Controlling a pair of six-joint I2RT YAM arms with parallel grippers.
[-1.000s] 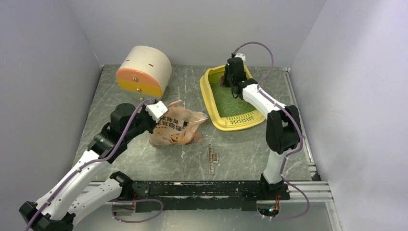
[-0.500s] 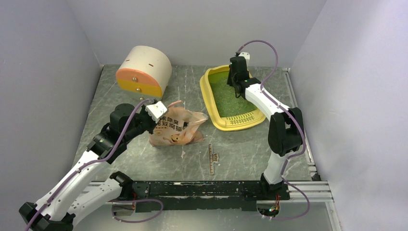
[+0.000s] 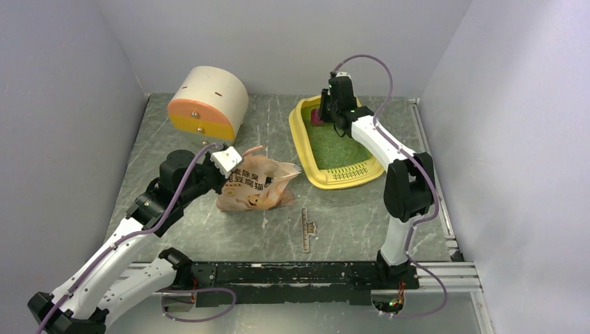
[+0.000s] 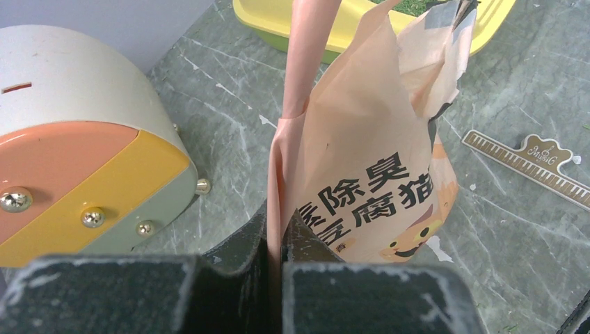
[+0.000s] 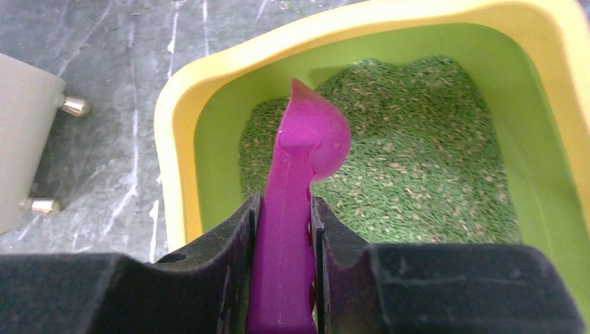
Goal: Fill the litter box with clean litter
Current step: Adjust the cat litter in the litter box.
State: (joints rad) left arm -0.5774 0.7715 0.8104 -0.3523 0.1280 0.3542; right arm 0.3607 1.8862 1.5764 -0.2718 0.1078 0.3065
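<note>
The yellow litter box (image 3: 303, 154) sits at the back right of the table; its lime-green pan (image 5: 212, 132) holds a layer of pale green litter (image 5: 417, 174). My right gripper (image 5: 283, 229) is shut on the handle of a magenta scoop (image 5: 306, 146), held over the box's far left part; it also shows in the top view (image 3: 332, 111). My left gripper (image 4: 275, 240) is shut on an edge of the pink printed litter bag (image 4: 362, 160), which lies on the table left of the box (image 3: 254, 182).
A cream-and-orange cylindrical container (image 3: 207, 103) stands at the back left, close to the bag. A small ruler-like strip (image 3: 305, 229) lies on the table in front of the box. Grey walls enclose the table on three sides.
My right gripper has swung with the scoop over the far end of the litter box, first right, then back left. The left arm and bag have not moved.
</note>
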